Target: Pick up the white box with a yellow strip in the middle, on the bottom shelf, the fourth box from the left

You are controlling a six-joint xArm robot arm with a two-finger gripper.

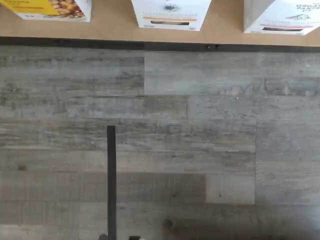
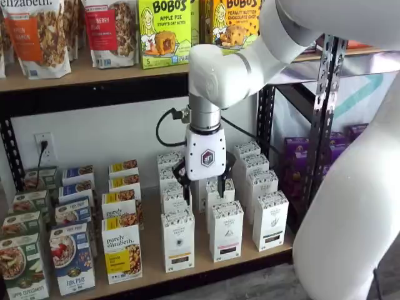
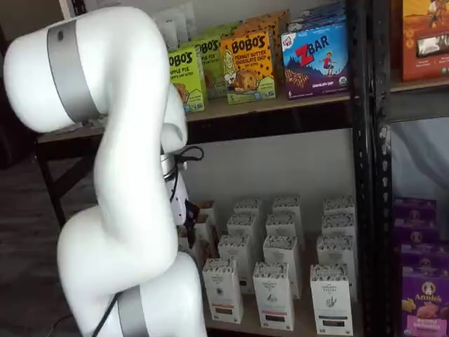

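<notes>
The white box (image 2: pixel 178 240) stands in the front row of the bottom shelf (image 2: pixel 206 265), with a thin yellow-orange strip low on its front. In the wrist view the white box (image 1: pixel 170 14) shows at the shelf's front edge (image 1: pixel 115 30), between a yellow box and another white carton. It is also the leftmost front carton (image 3: pixel 223 289) beside the arm. My gripper (image 2: pixel 204 180) hangs fingers down, over the floor in front of the shelf, higher than the box and a little to its right. It is open, holds nothing and touches no box.
Similar white cartons (image 2: pixel 226 231) (image 2: pixel 270 220) stand right of the box, and a "purely elizabeth" box (image 2: pixel 122 257) stands left of it. Grey plank floor (image 1: pixel 200 140) lies below the shelf edge. A black upright (image 2: pixel 325 112) stands at the right. An upper board (image 2: pixel 81 75) holds pouches and Bobo's boxes.
</notes>
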